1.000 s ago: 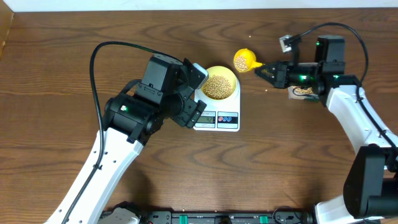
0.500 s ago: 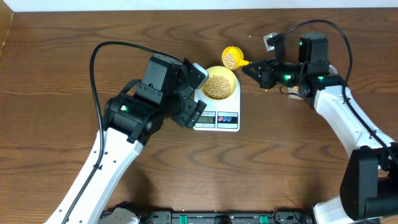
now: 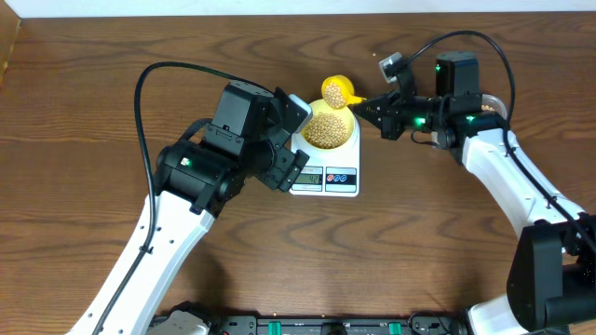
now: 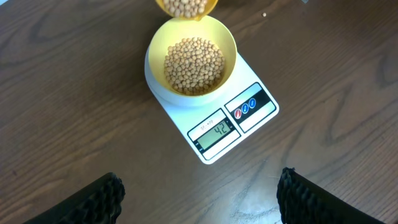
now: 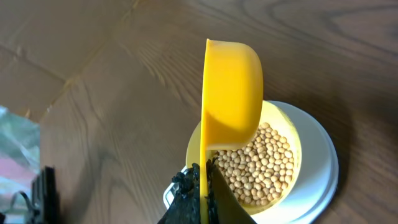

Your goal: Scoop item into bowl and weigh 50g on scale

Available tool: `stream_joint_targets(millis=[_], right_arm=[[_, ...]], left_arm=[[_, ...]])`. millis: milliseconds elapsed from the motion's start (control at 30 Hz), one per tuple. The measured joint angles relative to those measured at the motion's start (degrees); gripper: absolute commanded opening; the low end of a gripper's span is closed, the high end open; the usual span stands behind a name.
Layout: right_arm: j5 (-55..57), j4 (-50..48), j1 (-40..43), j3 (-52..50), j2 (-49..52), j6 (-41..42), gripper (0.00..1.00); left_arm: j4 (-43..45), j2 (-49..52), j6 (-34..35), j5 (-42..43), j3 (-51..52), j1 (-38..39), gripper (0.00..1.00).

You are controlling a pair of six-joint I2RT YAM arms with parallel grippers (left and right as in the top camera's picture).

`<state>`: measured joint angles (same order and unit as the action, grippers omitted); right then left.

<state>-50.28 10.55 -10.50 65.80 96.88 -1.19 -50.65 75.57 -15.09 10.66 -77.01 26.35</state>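
Note:
The white scale (image 3: pixel 326 175) stands mid-table with its display reading 42 (image 4: pixel 214 132). The pale yellow bowl (image 3: pixel 350 137) sits on it, holding a heap of tan beans (image 3: pixel 326 130). My right gripper (image 3: pixel 374 106) is shut on the handle of a yellow scoop (image 3: pixel 336 91), which is loaded with beans and held over the bowl's far rim. In the right wrist view the scoop (image 5: pixel 231 93) hangs over the bowl (image 5: pixel 295 163) and its beans (image 5: pixel 261 167), with the jaws (image 5: pixel 204 186) clamped on the handle. My left gripper (image 4: pixel 199 202) is open and empty, hovering at the scale's left side.
A stray bean (image 4: pixel 264 14) lies on the brown wooden table beyond the scale. The left arm's bulk (image 3: pixel 233 140) is close beside the scale's left side. The table's far edge (image 3: pixel 279 15) runs along the top.
My right gripper has carried the loaded scoop leftward, from just right of the bowl to above the bowl's far rim. The left arm, scale and bowl have not moved.

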Motion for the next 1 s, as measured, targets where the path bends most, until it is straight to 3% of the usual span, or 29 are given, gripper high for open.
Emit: stream_joint_targets(millis=[333, 1000], right_arm=[[0.2, 0.04, -1.46, 0.0, 0.0, -9.49, 0.01], [0.22, -0.76, -1.46, 0.0, 0.0, -10.78, 0.01]], left_arm=[[0.0, 0.0, 0.0, 0.0, 0.02, 0.0, 0.81], [0.0, 0.0, 0.0, 0.0, 0.0, 0.0, 0.81]])
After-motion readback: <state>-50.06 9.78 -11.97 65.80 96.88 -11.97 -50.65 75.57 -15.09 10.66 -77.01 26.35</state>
